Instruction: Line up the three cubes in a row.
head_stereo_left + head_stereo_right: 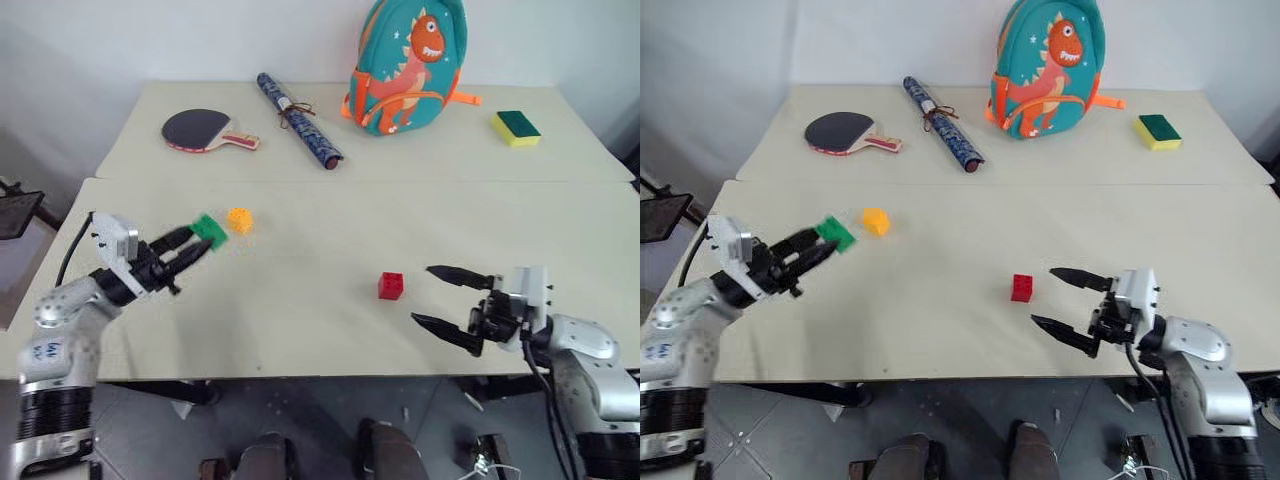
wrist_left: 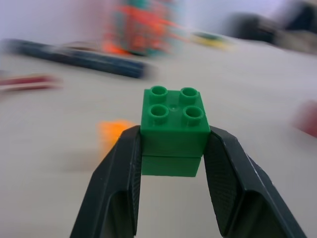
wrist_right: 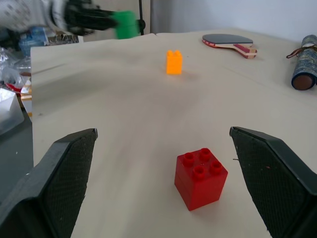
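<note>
Indoors, beige table [image 1: 330,320], white wall [image 1: 200,40], left tool [image 1: 205,238] clamping green cube [image 1: 210,229], right tool [image 1: 432,295] apart

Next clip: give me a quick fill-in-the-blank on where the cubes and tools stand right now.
1. The left tool is shut on the ____ cube.
2. The right tool is open, its fingers pointing toward the ____ cube.
3. The orange cube sits on the ____, untouched.
4. At the table's far side, the ____ lies between the paddle and the backpack.

Missing words: green; red; table; roll
</note>
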Controlling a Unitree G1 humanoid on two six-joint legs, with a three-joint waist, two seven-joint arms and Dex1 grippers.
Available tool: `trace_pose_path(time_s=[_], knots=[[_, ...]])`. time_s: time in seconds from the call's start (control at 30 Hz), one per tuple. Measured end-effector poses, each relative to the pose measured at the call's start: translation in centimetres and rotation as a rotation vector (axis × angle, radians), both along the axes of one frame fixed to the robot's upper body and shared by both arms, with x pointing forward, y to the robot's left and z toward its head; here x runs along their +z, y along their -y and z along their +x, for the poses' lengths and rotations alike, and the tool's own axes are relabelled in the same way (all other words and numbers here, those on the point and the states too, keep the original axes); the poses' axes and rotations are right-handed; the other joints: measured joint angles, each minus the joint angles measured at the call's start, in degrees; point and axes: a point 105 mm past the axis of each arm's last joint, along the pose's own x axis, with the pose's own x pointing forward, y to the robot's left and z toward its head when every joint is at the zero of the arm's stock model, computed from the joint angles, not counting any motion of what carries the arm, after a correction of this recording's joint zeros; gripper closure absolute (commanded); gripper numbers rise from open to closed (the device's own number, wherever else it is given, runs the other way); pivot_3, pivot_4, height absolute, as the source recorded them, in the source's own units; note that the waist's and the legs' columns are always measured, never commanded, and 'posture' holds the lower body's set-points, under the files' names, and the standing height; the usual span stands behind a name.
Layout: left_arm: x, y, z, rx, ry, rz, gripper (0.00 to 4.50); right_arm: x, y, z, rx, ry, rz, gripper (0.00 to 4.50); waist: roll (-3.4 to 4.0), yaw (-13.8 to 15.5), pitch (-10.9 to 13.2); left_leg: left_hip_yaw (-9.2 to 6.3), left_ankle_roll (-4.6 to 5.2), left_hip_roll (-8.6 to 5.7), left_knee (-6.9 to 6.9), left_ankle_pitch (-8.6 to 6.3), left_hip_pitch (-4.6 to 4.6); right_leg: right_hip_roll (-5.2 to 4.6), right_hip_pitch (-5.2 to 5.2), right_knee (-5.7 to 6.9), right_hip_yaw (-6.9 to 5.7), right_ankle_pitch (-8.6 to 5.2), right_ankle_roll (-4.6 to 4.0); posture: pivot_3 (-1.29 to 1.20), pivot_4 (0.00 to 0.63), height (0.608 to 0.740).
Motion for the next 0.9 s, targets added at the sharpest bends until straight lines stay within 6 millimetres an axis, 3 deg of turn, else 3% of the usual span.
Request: trace_pose_path(time_s=[0.07,0.2,0.3,0.6,0.87,0.9], knots=[[-1.1,2.5,-0.6,-0.176,-0.035,0.062,3.05,0.0,0.3,-0.3,-0.005,-0.005,-0.009,0.0,0.02,0.8,0.0,0.02,0.04,-0.04,0.05,0.02,0.03,-0.01,0.07,-0.01,0.05,-0.01,-0.03,0.0,0.15,0.74],[-4.1,9.3,-0.2,-0.483,-0.021,0.176,3.05,-0.6,1.1,-1.0,-0.025,-0.032,-0.043,0.0,-0.04,1.6,0.0,0.13,0.09,-0.08,0.14,0.04,-0.04,0.0,0.01,-0.01,0.11,0.02,-0.06,0.0,0.15,0.74],[-5.4,11.7,1.2,-0.536,-0.04,0.195,3.05,-0.6,1.3,-1.4,-0.037,-0.034,-0.05,0.0,-0.04,0.7,0.0,0.13,0.09,-0.05,0.07,0.04,-0.05,0.03,-0.1,0.08,0.08,0.02,-0.05,0.0,0.15,0.74],[-6.2,13.8,4.4,-0.516,-0.01,0.243,3.05,-0.8,1.2,-2.5,-0.05,-0.052,-0.061,0.0,-0.09,0.6,0.0,0.15,0.14,-0.04,0.11,0.03,-0.09,0.01,-0.1,0.03,0.11,0.02,-0.04,0.0,0.15,0.74],[-6.0,14.0,5.5,-0.496,-0.008,0.238,3.05,-1.1,1.1,-2.7,-0.059,-0.065,-0.06,0.0,-0.1,0.6,0.0,0.13,0.16,-0.05,0.15,0.02,-0.12,0.0,-0.1,0.03,0.1,0.03,-0.03,0.0,0.15,0.74],[-6.1,14.0,5.3,-0.51,-0.017,0.236,2.7,-1.1,1.0,-2.7,-0.056,-0.064,-0.06,0.0,-0.1,0.6,0.0,0.14,0.16,-0.05,0.15,0.02,-0.12,0.0,-0.1,0.03,0.1,0.03,-0.03,0.0,0.15,0.74]])
